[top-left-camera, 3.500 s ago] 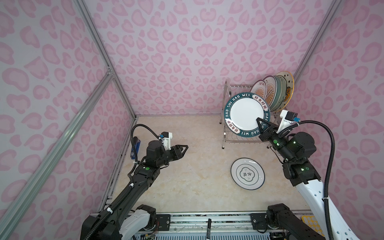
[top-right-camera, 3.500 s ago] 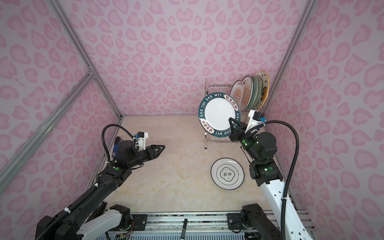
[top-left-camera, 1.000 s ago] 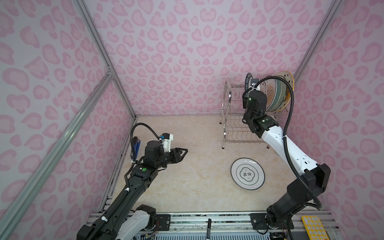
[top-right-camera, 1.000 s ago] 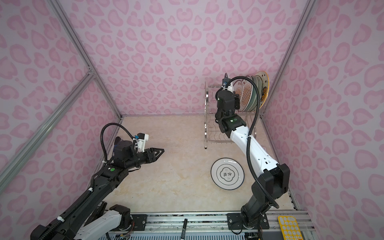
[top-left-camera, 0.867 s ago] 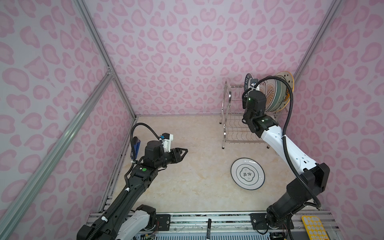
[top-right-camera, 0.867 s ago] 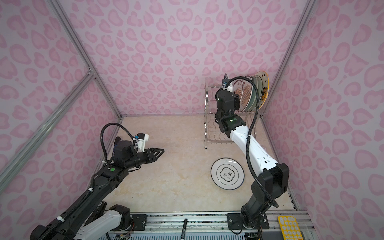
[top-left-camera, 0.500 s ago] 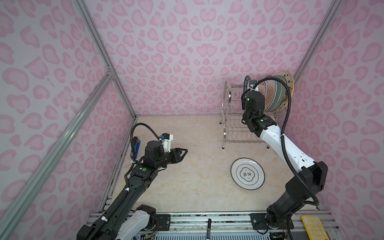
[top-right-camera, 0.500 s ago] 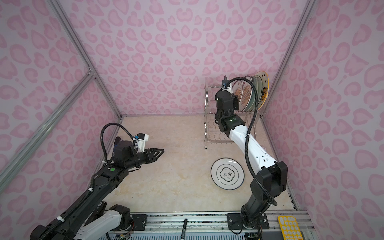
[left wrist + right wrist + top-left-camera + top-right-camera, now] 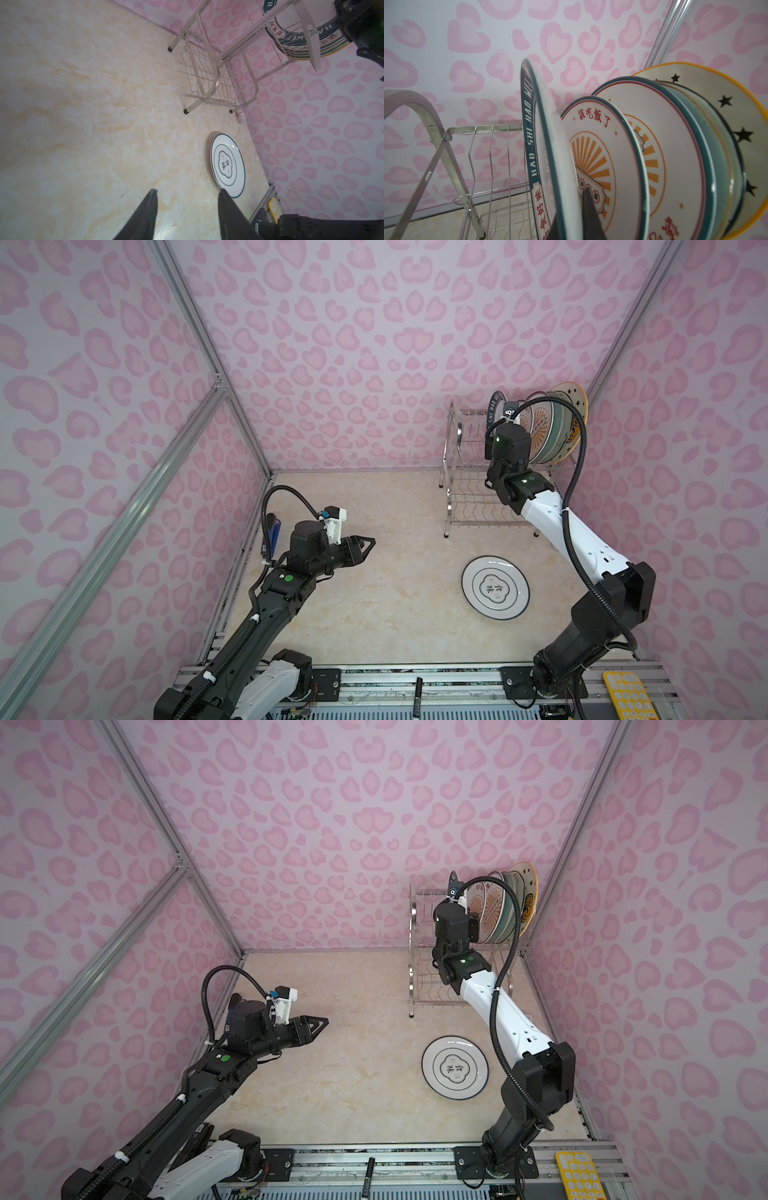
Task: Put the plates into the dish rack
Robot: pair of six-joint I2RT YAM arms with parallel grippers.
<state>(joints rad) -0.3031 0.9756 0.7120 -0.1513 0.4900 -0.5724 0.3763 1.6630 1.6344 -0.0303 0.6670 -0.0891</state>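
The chrome dish rack [image 9: 451, 472] [image 9: 413, 952] stands at the back right. Several plates [image 9: 552, 427] stand on edge in its upper tier, among them two orange sunbursts [image 9: 602, 145] and a star plate with an orange rim [image 9: 724, 104]. My right gripper [image 9: 571, 207] is shut on the rim of the dark-teal lettered plate [image 9: 533, 128] [image 9: 495, 406]. It holds this plate upright just left of the others, with its lower edge among the upper tier's wires [image 9: 291, 41]. A white plate with a centre emblem [image 9: 495, 588] [image 9: 455, 1067] [image 9: 227, 165] lies flat on the table. My left gripper [image 9: 370, 545] [image 9: 187, 191] hovers open over the table's left, holding nothing.
A yellow keypad [image 9: 627, 695] and a black marker [image 9: 417, 691] lie on the front rail. Pink patterned walls with aluminium posts close in the table on three sides. A small label [image 9: 241, 116] lies by the rack's foot at the right wall.
Seconds ago my right gripper held the lettered plate face-on in front of the rack. It has since carried it over, edge-on, to the upper tier. The left arm has stayed still.
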